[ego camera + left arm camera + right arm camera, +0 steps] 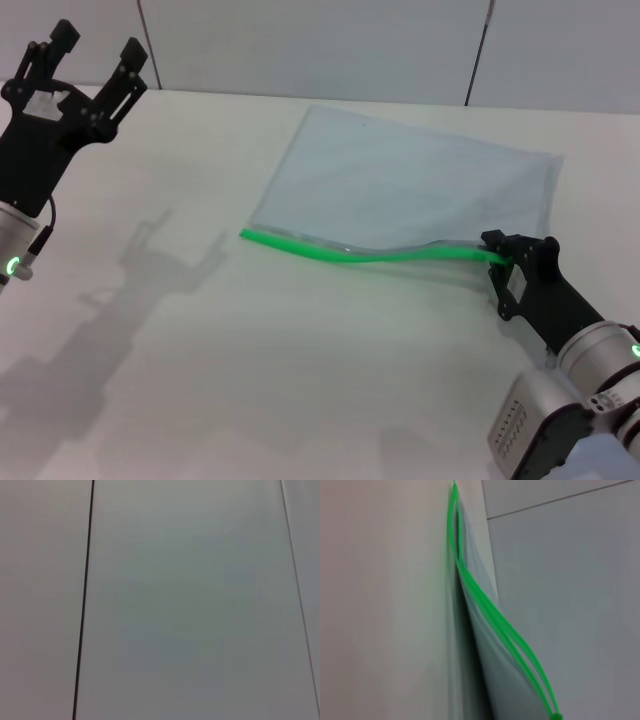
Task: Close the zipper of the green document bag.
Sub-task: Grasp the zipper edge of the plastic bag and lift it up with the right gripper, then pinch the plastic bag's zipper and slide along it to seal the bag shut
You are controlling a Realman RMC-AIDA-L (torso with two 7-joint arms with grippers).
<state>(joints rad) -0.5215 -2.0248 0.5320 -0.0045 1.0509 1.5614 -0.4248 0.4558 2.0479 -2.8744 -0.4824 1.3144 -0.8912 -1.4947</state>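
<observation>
The green document bag (400,185) lies flat on the white table, a pale translucent pouch. Its zipper (350,255) runs as a bright green strip along the edge nearest me. My right gripper (505,258) is at the strip's right end, shut on it, and the strip arches a little off the table there. In the right wrist view the zipper (485,605) shows as two green strips that part in the middle and meet close to the camera, beside the bag (500,680). My left gripper (95,50) hangs open, raised at the far left, well away from the bag.
The white table (200,350) stretches in front of and left of the bag. Grey wall panels (350,40) stand behind the table's far edge. The left wrist view shows only a wall panel (190,605) with a dark seam.
</observation>
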